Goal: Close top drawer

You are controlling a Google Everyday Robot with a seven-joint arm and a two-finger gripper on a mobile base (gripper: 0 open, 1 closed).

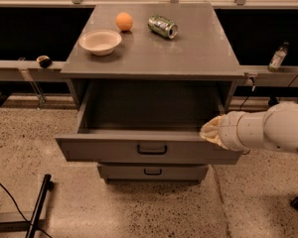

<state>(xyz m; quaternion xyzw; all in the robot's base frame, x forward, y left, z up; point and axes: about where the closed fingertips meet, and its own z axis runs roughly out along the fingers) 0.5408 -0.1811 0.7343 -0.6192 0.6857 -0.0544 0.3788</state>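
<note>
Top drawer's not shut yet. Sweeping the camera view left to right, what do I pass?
White shallow bowl → round orange fruit → greenish metal can on its side → gripper, at the right end of the front of the open grey metal top drawer → small clear bottle.

I count one end effector [211, 131], sitting at the right front corner of the top drawer [109, 150]. Drawers in view: two, the top drawer plus one lower drawer [119, 172]. Black handles: two, the upper handle [152, 149] and the lower handle [153, 171]. On the bench [198, 53]: one bowl [100, 41], one orange [124, 21], one can [163, 26], three items total. Off the bench: one bottle [277, 57] at right, one small dark round object [43, 61] at left.
</note>
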